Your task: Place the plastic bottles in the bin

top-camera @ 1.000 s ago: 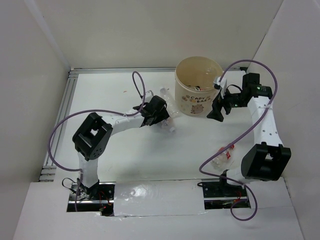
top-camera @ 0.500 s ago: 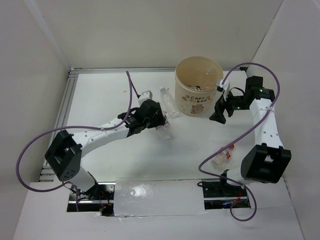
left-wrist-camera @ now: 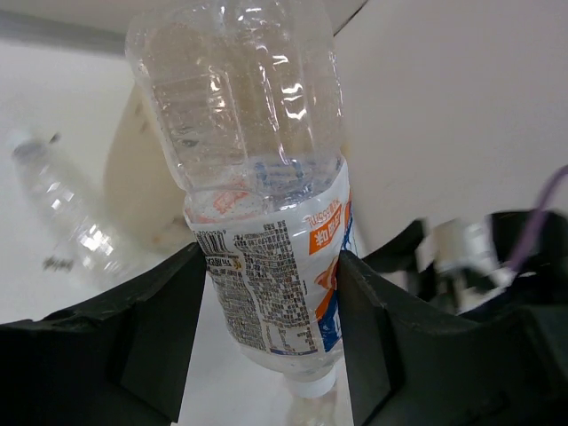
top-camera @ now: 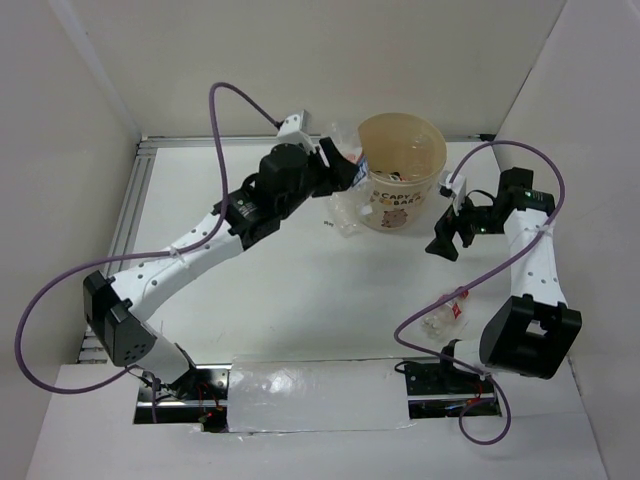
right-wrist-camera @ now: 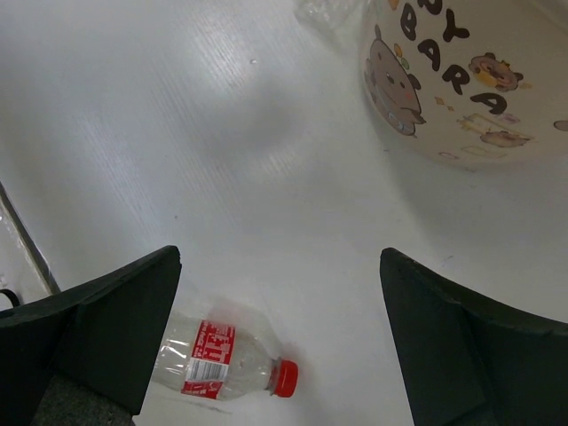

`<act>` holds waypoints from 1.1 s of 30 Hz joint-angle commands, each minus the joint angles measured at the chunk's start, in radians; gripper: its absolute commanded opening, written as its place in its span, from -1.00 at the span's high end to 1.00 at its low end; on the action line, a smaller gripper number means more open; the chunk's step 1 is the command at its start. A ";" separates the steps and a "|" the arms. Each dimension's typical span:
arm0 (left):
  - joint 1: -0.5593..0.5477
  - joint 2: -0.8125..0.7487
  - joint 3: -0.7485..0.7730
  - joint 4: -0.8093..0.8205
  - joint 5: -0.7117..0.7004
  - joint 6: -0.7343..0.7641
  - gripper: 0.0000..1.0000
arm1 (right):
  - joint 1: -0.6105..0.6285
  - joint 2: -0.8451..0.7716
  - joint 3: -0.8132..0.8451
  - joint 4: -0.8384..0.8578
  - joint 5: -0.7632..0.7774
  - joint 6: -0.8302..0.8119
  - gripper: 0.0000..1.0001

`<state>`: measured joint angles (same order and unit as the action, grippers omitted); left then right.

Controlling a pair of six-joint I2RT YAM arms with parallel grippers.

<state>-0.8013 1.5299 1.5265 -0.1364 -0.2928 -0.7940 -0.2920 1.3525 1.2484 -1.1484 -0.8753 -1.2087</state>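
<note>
Bottle [left-wrist-camera: 266, 222] held up at the edge of the bin [top-camera: 397, 207]

The bottle is clamped at its label by the left gripper [top-camera: 341, 166], beside the bin's rim (seemingly not yet over the opening). It should be carried fully past the rim before being let go. The right gripper [top-camera: 447, 240] is spread wide with nothing held; another bottle [right-wrist-camera: 222, 359] lies on the surface [right-wrist-camera: 222, 133].

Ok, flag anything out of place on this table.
Two bottles lie on their sides on the table, not in the bin: a clear bottle beside the bin, and a red-capped bottle at the table's near right. The left gripper holds a third bottle. The bin stands upright; nothing looks spilled.
</note>
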 commanded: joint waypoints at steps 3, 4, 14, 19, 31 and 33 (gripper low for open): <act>0.005 0.097 0.228 0.170 0.040 0.059 1.00 | -0.022 -0.043 -0.032 -0.024 -0.004 -0.032 -1.00; 0.014 0.133 0.263 0.181 0.040 0.068 1.00 | -0.022 -0.052 -0.041 -0.024 -0.004 -0.032 -1.00; 0.042 0.616 0.794 0.040 -0.052 0.068 0.96 | -0.052 -0.122 -0.108 0.016 0.016 -0.020 -1.00; 0.060 0.638 0.773 0.054 -0.040 0.068 -0.13 | -0.052 -0.136 -0.144 0.101 0.039 0.063 -1.00; 0.071 0.460 0.687 0.032 0.008 0.136 -0.99 | -0.052 -0.033 -0.112 0.132 0.185 0.132 -1.00; 0.071 0.307 0.502 0.020 -0.049 0.147 -0.99 | -0.061 -0.021 -0.112 0.089 0.222 0.103 -1.00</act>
<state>-0.7288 2.0583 2.1296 -0.1471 -0.2855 -0.6971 -0.3408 1.3231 1.0958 -1.0428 -0.7170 -1.1042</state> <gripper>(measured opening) 0.995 0.999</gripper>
